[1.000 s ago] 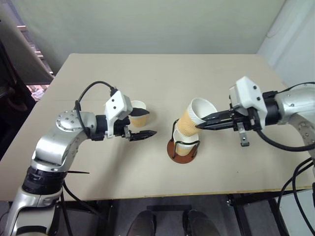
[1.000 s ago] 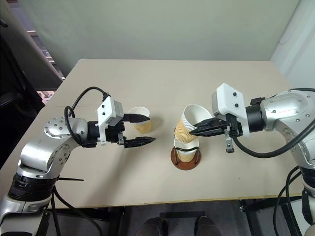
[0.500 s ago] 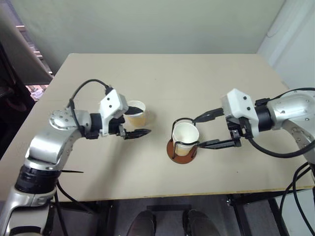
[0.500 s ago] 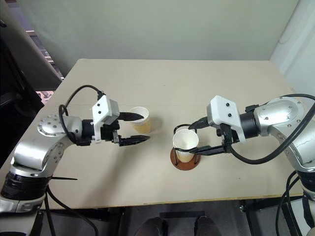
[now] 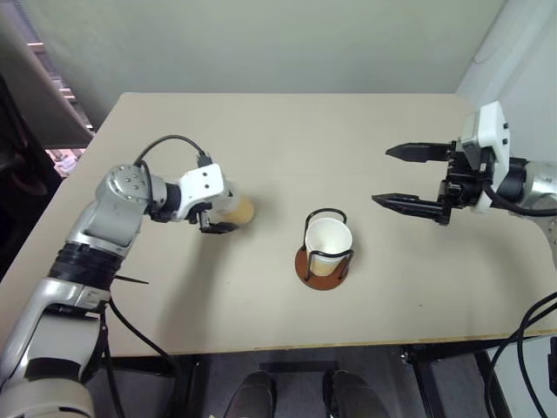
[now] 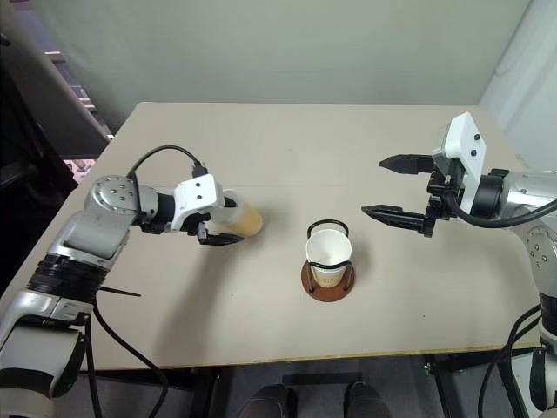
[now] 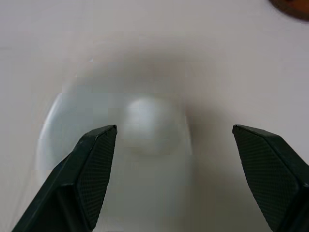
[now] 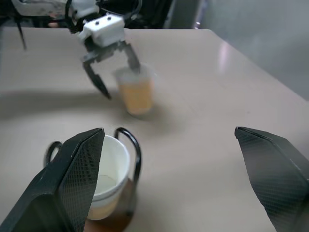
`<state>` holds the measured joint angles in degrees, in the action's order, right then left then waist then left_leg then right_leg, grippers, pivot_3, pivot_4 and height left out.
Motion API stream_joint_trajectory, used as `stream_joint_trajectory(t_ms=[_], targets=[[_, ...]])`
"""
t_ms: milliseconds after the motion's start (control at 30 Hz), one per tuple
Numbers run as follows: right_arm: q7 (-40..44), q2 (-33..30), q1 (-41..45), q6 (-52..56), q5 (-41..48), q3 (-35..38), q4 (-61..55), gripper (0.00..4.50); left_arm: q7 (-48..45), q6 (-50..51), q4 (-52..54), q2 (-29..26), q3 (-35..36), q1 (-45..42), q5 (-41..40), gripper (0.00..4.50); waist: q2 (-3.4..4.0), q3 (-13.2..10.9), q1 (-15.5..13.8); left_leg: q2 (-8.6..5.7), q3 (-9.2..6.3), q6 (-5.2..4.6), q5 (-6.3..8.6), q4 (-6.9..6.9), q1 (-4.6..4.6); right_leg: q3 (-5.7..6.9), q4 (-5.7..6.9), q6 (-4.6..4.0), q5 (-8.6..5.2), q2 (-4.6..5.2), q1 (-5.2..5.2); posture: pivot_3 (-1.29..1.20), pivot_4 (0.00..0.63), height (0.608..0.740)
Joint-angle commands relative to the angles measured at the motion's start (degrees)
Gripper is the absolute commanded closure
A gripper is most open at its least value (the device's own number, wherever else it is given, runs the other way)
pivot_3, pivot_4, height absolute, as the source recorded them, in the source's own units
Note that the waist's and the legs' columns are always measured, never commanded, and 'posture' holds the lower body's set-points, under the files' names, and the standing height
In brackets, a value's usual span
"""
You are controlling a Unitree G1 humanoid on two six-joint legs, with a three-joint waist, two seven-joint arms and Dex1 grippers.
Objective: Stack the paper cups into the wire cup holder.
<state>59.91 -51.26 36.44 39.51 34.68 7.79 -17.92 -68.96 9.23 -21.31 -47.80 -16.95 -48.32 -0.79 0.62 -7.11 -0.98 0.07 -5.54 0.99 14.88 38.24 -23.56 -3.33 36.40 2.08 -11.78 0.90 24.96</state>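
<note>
While the wire cup holder point(image 5: 325, 252) stands upright near the middle of the table point(image 5: 287, 139), it's got paper cups nested inside, white rim of the top cup point(image 5: 329, 237) showing. One more loose cup point(image 6: 242, 219) sits off to the robot's left of the holder, and the left gripper point(image 6: 218, 221) has its two black fingers spread wide on either side of it. Can't tell if they're actually touching it. Over on the other side, the right gripper point(image 5: 406, 177) hovers well apart from the holder, fingers wide open, nothing in them.
</note>
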Motion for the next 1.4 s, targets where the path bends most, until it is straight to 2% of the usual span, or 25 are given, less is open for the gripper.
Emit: stream_joint_trajectory(t_ms=[33,167,267,433,533,600,767,867,967,1033,1100,1200,1400], targets=[[-1.1,-1.6,-0.7,-0.5,0.2,2.3,-2.5,0.01,-0.9,-3.4,-2.3,1.1,0.5,-2.7,1.4,0.37,0.00,0.0,0.0,0.00,0.00,0.00,0.00,-0.01,-0.04,0.00,-0.04,0.01,0.00,0.00,0.02,0.00,0.150,0.740],[-2.1,-2.2,-1.6,-0.5,0.3,2.6,-3.2,0.01,-1.9,-6.1,-4.9,2.8,0.1,-3.6,3.0,0.37,0.01,0.0,0.0,0.01,0.00,-0.02,0.01,-0.02,-0.17,0.01,-0.28,0.13,0.07,0.00,0.06,0.00,0.150,0.740],[-2.7,-2.8,-2.3,-0.5,0.1,2.7,-3.6,0.00,-2.5,-6.9,-5.6,3.4,0.6,-4.0,3.5,0.96,0.01,0.0,0.0,0.00,0.00,-0.04,0.02,0.00,-0.23,0.00,-0.35,0.20,0.11,0.00,0.06,0.00,0.150,0.740],[-3.1,-3.3,-3.0,-0.9,0.0,2.8,-3.5,0.00,-3.6,-7.5,-5.2,3.4,1.5,-4.3,3.4,2.79,0.00,0.0,0.0,0.00,0.00,-0.08,0.01,0.05,-0.28,0.00,-0.38,0.27,0.15,0.00,0.08,0.00,0.150,0.740],[-1.8,-3.5,-3.4,-0.2,2.4,3.7,-4.6,0.00,-6.2,-6.9,-2.9,2.9,3.2,-5.1,0.6,3.95,0.00,0.0,0.0,0.00,0.00,-0.11,-0.01,0.08,-0.29,0.00,-0.36,0.30,0.17,0.00,0.08,0.00,0.150,0.740],[0.8,-4.2,-5.1,-0.4,5.0,5.1,-7.0,0.00,-9.8,-5.5,-0.4,2.4,5.0,-5.9,-3.0,4.45,0.00,0.0,-0.2,0.00,0.00,-0.12,-0.02,0.10,-0.32,0.01,-0.36,0.31,0.18,0.00,0.09,0.00,0.150,0.740],[3.9,-4.7,-7.7,0.5,16.0,12.3,-12.9,0.00,-19.9,4.4,8.1,1.7,10.1,-9.9,-16.4,4.45,0.00,0.0,-0.4,-0.05,0.02,-0.16,0.00,0.20,-0.53,0.01,-0.44,0.35,0.19,-0.01,0.16,0.00,0.150,0.740],[0.2,-5.6,-6.6,3.1,21.8,15.5,-15.0,0.00,-23.4,8.1,14.0,0.7,8.6,-14.4,-29.0,4.45,-0.01,0.0,-0.4,-0.06,0.04,-0.17,0.01,0.26,-0.53,-0.01,-0.46,0.39,0.21,-0.01,0.14,0.00,0.150,0.740],[-1.9,-7.0,-8.7,3.0,20.3,16.4,-15.4,0.00,-23.5,6.6,13.7,1.8,4.0,-18.5,-35.0,4.45,0.01,0.0,-0.6,-0.05,0.02,-0.19,0.00,0.36,-0.48,-0.01,-0.43,0.44,0.24,0.00,0.04,0.00,0.150,0.740],[-3.1,-7.5,-10.6,2.8,19.7,17.0,-16.5,0.00,-23.5,3.9,12.4,3.1,-0.8,-21.3,-36.3,4.45,0.01,0.0,-0.6,-0.04,0.01,-0.35,0.06,0.43,-0.29,-0.01,-0.41,0.47,0.26,0.06,-0.18,0.00,0.150,0.740],[-4.7,-7.7,-11.9,2.9,20.3,17.8,-17.7,0.00,-23.5,0.5,11.2,3.8,-6.0,-23.5,-36.6,4.45,0.03,0.0,-0.7,-0.07,0.01,-0.93,0.32,0.52,-0.23,0.00,-0.37,0.55,0.32,0.11,-0.29,0.00,0.150,0.740],[-7.4,-8.4,-13.4,3.5,20.1,18.5,-18.9,0.00,-23.5,-7.0,8.2,3.3,-13.7,-25.4,-32.9,4.45,0.07,0.0,-0.5,-0.09,0.03,-1.05,0.35,0.75,-0.24,-0.01,-0.33,0.61,0.44,0.13,-0.32,0.00,0.150,0.740],[-10.9,-8.5,-19.4,4.2,21.9,23.3,-22.8,0.00,-23.5,-13.4,3.4,5.5,-18.9,-26.5,-30.9,4.45,0.07,0.0,-0.1,-0.10,0.04,-1.09,0.36,0.80,-0.29,0.01,-0.38,0.66,0.48,0.12,-0.34,0.00,0.150,0.740]])
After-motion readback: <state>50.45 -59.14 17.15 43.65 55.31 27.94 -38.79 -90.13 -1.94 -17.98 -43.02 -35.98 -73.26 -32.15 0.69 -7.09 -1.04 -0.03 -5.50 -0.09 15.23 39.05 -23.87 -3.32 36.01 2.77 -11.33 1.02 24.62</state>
